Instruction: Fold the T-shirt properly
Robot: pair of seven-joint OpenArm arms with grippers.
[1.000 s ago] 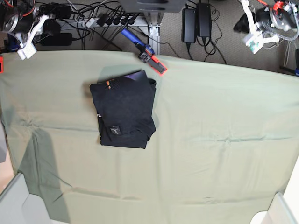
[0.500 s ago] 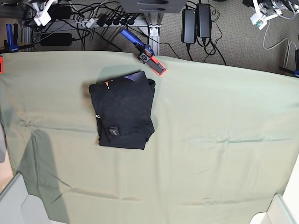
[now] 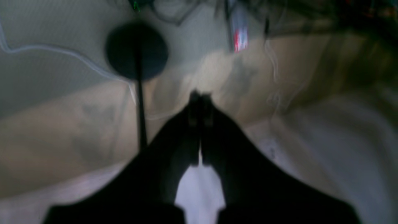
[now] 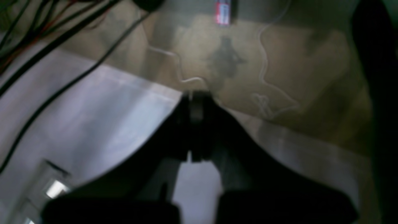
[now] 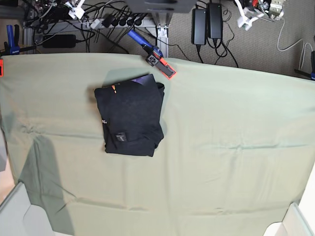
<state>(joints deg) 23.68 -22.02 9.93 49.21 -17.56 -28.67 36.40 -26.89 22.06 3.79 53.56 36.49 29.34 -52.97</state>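
Presently, the T-shirt [image 5: 132, 117] is found folded into a compact rectangle on the pale green cloth [image 5: 236, 147] covering the bench, left of centre and towards the far edge, with an orange tag [image 5: 113, 89] at its far left corner and a square label [image 5: 120, 137] near its front edge. A blue and orange clamp [image 5: 151, 54] is fixed just beyond it. The right tool [image 4: 196, 95] is seen clenched on nothing; the left tool [image 3: 200, 95] is likewise clenched and empty.

I'm seeing the cloth [image 5: 236, 147] lying open right of the T-shirt [image 5: 130, 118]; a clamp [image 5: 158, 60] is sitting at the desk's far edge, just beyond the shirt, blocking that approach.
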